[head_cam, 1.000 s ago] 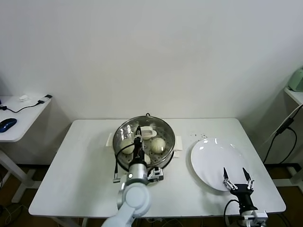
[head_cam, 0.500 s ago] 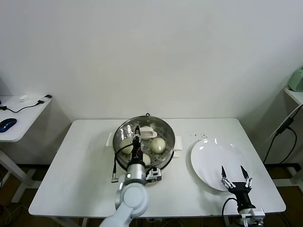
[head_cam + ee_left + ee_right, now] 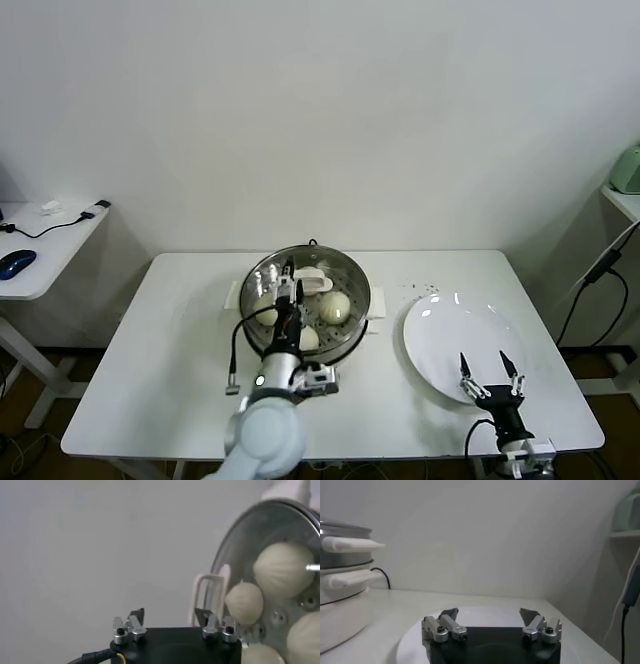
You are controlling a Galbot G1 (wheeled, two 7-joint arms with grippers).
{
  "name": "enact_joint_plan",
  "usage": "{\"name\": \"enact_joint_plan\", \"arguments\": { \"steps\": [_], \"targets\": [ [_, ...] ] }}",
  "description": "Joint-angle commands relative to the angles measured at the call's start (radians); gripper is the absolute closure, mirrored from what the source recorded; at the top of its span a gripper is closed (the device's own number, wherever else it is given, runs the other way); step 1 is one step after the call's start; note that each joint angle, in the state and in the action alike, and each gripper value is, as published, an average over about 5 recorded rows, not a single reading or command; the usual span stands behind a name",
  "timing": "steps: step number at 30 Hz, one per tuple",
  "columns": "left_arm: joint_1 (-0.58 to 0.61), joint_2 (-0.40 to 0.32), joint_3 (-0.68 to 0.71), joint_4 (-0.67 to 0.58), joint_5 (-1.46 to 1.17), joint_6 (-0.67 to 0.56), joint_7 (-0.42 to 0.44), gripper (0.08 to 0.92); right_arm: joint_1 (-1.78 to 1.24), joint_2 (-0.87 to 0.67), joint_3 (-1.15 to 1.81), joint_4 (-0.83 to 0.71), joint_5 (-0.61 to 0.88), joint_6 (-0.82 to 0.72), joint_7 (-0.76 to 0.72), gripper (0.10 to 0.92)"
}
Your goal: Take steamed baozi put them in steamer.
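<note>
**Buns seated in steamer; both claws empty**

The round shiny stainless-steel steamer [image 3: 306,302] stands on the white rectangular table [image 3: 150,350], near its middle toward the back edge, on a cream-white base with side handles. Inside it, on the perforated tray, lie the smooth pale cream-white steamed baozi [image 3: 334,306]. The head view shows three of them plainly, one on the left, one on the right and one at the near side; the left wrist view shows four domed buns [image 3: 283,569] grouped together in the pot, close to one another.

The left gripper [image 3: 286,283] is raised over the near left part of the steamer, its arm partly covering the buns. Its fingers [image 3: 136,616] stand apart with nothing between them.

The right gripper [image 3: 490,368] is at the near right of the table, over the near edge of the flat round white plate [image 3: 450,335], which lies just right of the steamer and apart from it. Its fingers [image 3: 449,615] are spread wide and hold nothing.
</note>
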State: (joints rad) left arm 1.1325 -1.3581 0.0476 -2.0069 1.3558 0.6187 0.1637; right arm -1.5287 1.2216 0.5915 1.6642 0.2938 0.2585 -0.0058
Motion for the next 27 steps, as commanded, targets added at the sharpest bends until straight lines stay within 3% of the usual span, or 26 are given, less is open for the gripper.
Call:
{"name": "enact_joint_plan", "arguments": {
  "steps": [1,5,9,13,17,27],
  "targets": [
    [0.145,0.08,-0.135,-0.214,-0.508,-0.23,-0.139,0.295,-0.01,-0.015,-0.015,0.012,0.016,-0.029,0.024,0.203],
    [0.215,0.096,-0.321,-0.217,-0.831,-0.388,-0.213,0.204,-0.001,-0.018,-0.01,0.014,0.012,-0.012,0.022,0.203],
    [0.279,0.097,-0.694,-0.183,-1.401,-0.527,-0.242,0.179,0.007,-0.015,0.015,0.028,0.016,0.013,0.021,0.202],
    [0.394,0.212,-0.919,-0.072,-1.829,-0.611,-0.23,0.177,0.007,-0.017,0.03,0.027,0.024,0.049,0.007,0.203],
    [0.464,0.25,-0.926,-0.011,-1.952,-0.66,-0.167,0.177,0.009,-0.012,0.033,0.008,0.023,0.085,-0.004,0.202],
    [0.503,0.206,-0.78,0.082,-1.86,-0.689,-0.081,0.177,0.018,0.045,0.024,-0.041,0.02,0.123,0.005,0.202]
  ]
}}
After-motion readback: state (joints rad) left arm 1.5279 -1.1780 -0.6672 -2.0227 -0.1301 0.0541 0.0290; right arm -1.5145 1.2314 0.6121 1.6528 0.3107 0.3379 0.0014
